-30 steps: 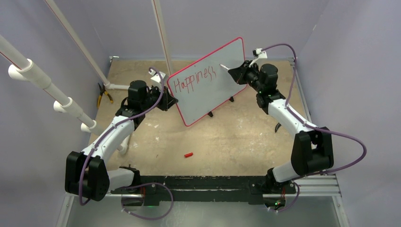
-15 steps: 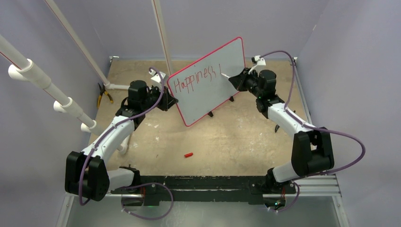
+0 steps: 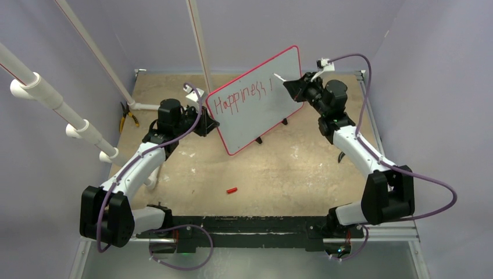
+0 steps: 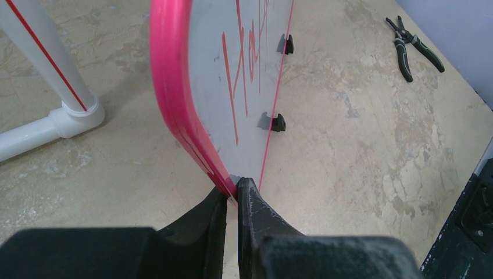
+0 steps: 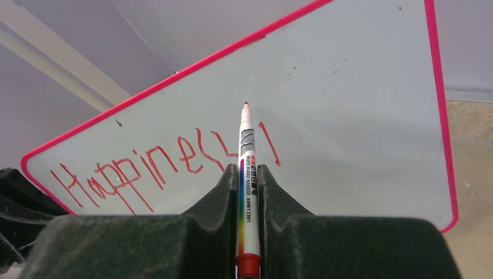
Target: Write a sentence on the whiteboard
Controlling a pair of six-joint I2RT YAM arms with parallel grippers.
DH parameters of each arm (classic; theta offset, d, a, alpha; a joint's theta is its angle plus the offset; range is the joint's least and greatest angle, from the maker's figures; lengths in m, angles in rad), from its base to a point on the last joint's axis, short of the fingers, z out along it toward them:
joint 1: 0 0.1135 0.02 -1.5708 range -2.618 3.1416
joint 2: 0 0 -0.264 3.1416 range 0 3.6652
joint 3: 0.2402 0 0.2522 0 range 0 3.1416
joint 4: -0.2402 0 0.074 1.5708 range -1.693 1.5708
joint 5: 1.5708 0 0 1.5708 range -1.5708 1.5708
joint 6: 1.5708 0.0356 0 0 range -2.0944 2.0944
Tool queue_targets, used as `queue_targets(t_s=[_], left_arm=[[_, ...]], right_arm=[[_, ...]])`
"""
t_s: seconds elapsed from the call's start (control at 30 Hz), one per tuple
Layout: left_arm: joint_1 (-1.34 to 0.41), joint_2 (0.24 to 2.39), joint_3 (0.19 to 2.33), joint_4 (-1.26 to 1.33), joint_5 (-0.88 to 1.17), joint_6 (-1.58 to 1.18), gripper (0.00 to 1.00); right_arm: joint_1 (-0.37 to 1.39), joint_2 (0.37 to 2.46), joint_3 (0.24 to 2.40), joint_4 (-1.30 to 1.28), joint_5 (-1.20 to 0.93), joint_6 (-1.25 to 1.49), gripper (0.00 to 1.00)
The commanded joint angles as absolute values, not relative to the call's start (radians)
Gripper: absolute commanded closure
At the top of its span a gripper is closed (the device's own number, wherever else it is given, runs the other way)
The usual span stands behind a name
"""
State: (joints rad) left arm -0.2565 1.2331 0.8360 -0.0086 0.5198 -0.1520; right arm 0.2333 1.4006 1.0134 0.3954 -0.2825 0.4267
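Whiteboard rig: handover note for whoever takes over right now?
Left tool: shut on the whiteboard, pinching its red rim about halfway down the left edge.
Right tool: shut on the marker, tip pointing at the board just past the last stroke; cannot tell if it touches.
Board stands tilted on its feet on the table.
Done: sentence reads "Happiness" plus one stroke, in red.
Left: the rest of the sentence.
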Motion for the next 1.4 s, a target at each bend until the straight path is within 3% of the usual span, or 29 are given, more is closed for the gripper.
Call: queue_targets(t_s=[0.0,1.37], left_arm=[[-0.274,1.242,0.849,0.002,0.525,-0.113,1.00],[-0.282,1.251,0.850,0.002,0.528,-0.113,1.00]], right_arm=[[0.233,1.425,1.072,0.454,-0.304,0.437,1.00],[0.232,1.482,1.045,0.445,-0.242,0.462,1.00]])
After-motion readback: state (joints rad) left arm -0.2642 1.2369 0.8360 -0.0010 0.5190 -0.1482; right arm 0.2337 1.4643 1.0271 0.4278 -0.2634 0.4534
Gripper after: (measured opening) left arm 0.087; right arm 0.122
